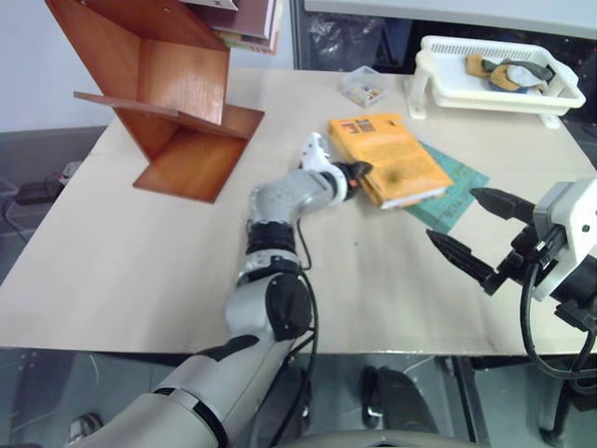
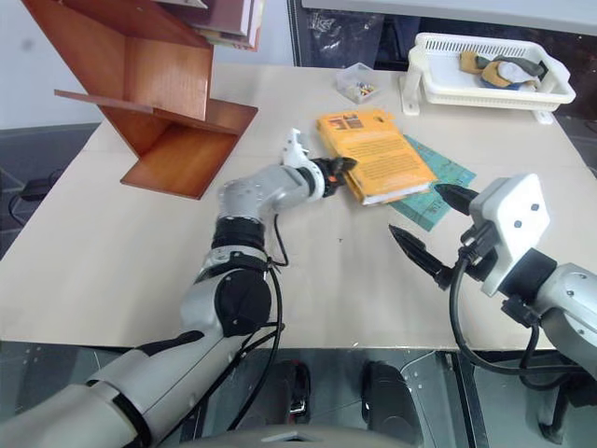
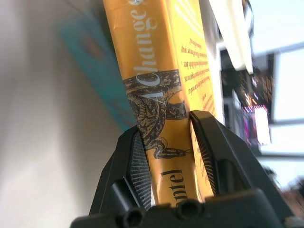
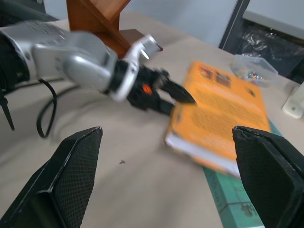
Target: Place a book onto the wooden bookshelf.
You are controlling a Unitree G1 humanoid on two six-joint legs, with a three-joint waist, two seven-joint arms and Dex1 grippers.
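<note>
- A pale beige table (image 1: 140, 252) filled most of the head views; beyond its far edge stood a grey wall and dark window frames.
- The shelf (image 1: 168, 103) of red-brown slanted boards stood at the upper left of the frame, with books (image 1: 250, 21) leaning in its top part.
- A white basket (image 2: 485, 67) with small items sat at the upper right, and a small clear box (image 2: 356, 82) lay between it and the shelf.
- The book (image 1: 387, 157) lay right of centre, resting partly on a thin teal book (image 1: 451, 194).
- The left gripper (image 1: 356, 174) reached in from lower centre, its fingers closed on the book's near-left spine edge; in the left wrist view one black pad (image 3: 140, 161) pressed each side of the spine.
- The right gripper (image 2: 431, 227) hovered at the lower right, near the teal book, fingers spread wide with nothing between them.
- Bare tabletop lay between the book and the shelf's base, and across the whole near left of the table.
</note>
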